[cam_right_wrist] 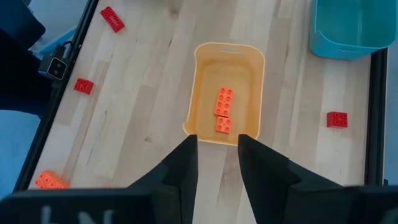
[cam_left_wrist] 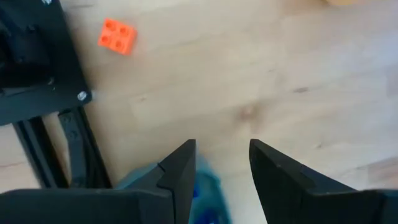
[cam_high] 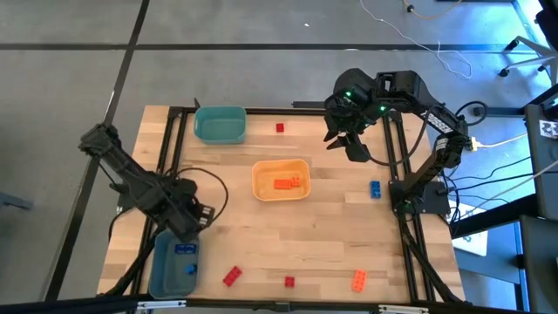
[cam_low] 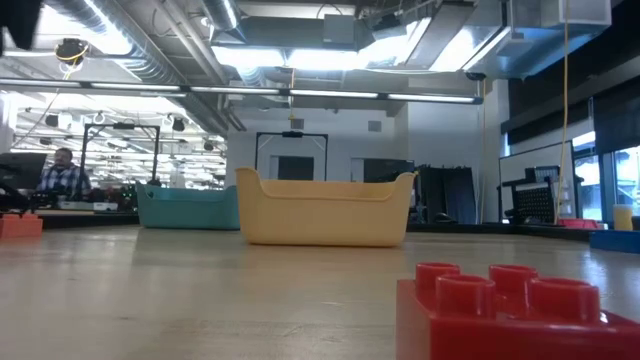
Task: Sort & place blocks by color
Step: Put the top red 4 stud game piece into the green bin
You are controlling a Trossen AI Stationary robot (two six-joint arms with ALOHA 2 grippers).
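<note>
My left gripper [cam_high: 190, 223] [cam_left_wrist: 221, 148] hangs open and holds nothing, over the far end of the blue bin [cam_high: 173, 263] at the near left. Two blue blocks [cam_high: 186, 249] lie in that bin. My right gripper [cam_high: 353, 146] [cam_right_wrist: 217, 138] is open and holds nothing, high at the far right, looking down on the yellow bin [cam_right_wrist: 227, 93] at the table's middle. Two orange blocks [cam_right_wrist: 224, 102] lie in the yellow bin. Loose on the table are red blocks [cam_high: 232, 276] [cam_high: 289, 281] [cam_high: 280, 127], an orange block [cam_high: 358, 279] and a blue block [cam_high: 375, 188].
A teal bin [cam_high: 220, 124] stands at the far left-centre. The black frame rails [cam_high: 397, 148] run along the table's edges beside both arms. In the left wrist view a small orange-looking square block [cam_left_wrist: 117, 35] lies on bare wood. A person [cam_low: 62, 175] sits in the room behind.
</note>
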